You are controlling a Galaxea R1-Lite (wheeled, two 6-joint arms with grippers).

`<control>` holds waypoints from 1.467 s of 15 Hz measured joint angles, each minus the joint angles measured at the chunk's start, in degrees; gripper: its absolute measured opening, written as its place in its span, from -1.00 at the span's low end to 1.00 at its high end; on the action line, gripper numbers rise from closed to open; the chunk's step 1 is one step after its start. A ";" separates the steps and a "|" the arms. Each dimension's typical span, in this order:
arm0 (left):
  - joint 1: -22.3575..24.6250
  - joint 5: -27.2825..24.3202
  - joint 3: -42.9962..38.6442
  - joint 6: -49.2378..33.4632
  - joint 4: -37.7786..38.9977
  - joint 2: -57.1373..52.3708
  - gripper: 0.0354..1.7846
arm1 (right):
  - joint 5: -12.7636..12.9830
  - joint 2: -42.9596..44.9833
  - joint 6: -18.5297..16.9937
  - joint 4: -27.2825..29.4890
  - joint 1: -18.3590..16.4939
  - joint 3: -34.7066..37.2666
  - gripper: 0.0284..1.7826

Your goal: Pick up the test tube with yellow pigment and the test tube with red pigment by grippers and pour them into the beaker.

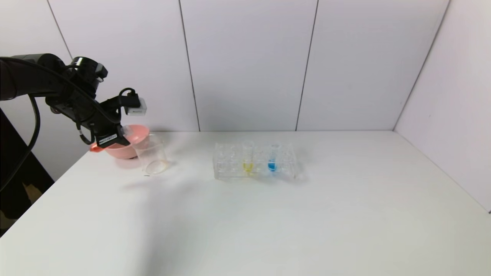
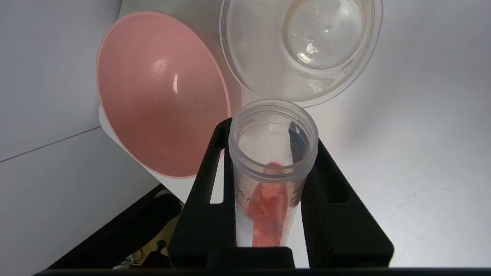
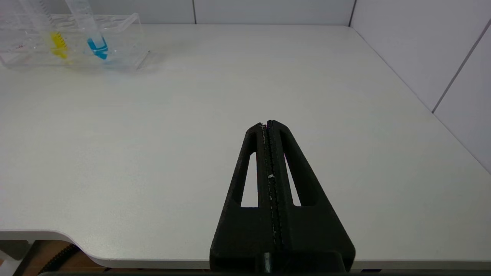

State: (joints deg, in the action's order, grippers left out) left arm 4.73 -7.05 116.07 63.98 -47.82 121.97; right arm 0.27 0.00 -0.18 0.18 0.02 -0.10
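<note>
At the far left corner of the white table (image 1: 268,214), the left gripper (image 2: 271,180) is raised above the surface, its black arm reaching in from the left edge with the wrist bent downward and a small white-grey box mounted at the wrist. The fingers (image 2: 333,207) are clamped on the test tube with red pigment (image 2: 270,180). The tube is tilted, open mouth directed toward the beaker (image 1: 152,155), with red-orange liquid lying along its lower inside wall. In the left wrist view the tube mouth sits just beside the beaker rim, apart from it; faint graduation marks show on the tube wall.

The beaker stands upright on the table, touching or nearly touching the pink bowl (image 1: 128,145) behind it; contact cannot be confirmed. The beaker's contents cannot be determined beyond a clear wet film at the bottom.

Near the table's middle, the clear tube rack (image 1: 255,161) holds two upright tubes: the test tube with yellow pigment (image 1: 247,159) and, just to its right, a blue-liquid tube (image 1: 272,158). Both remain seated in the rack, well apart from the beaker.

The right gripper (image 3: 267,126) is outside the head view. Its own wrist view shows it over the near right edge of the table, pointing across the surface toward the back wall, fingers pressed together with nothing between them.
</note>
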 joint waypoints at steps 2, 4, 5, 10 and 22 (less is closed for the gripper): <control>-0.16 0.90 0.02 0.00 -0.24 -0.06 -0.48 | -0.02 0.00 0.00 0.00 0.00 0.00 -0.91; -0.44 1.43 0.04 0.00 -0.18 -0.16 -0.48 | -0.02 0.00 0.00 0.00 0.00 0.00 -0.91; -0.52 1.88 0.04 0.05 -0.18 -0.22 -0.48 | -0.02 0.00 0.00 -0.02 0.00 0.00 -0.91; -1.29 2.73 0.04 1.16 0.23 -0.61 -0.48 | 0.00 0.00 0.00 0.00 0.00 0.00 -0.91; -2.67 9.17 0.04 1.73 1.35 0.20 -0.48 | 0.00 0.00 0.02 0.00 0.00 0.00 -0.91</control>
State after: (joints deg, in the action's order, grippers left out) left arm 2.06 2.12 116.10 65.71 -46.47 122.16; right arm 0.27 0.00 -0.16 0.18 0.02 -0.10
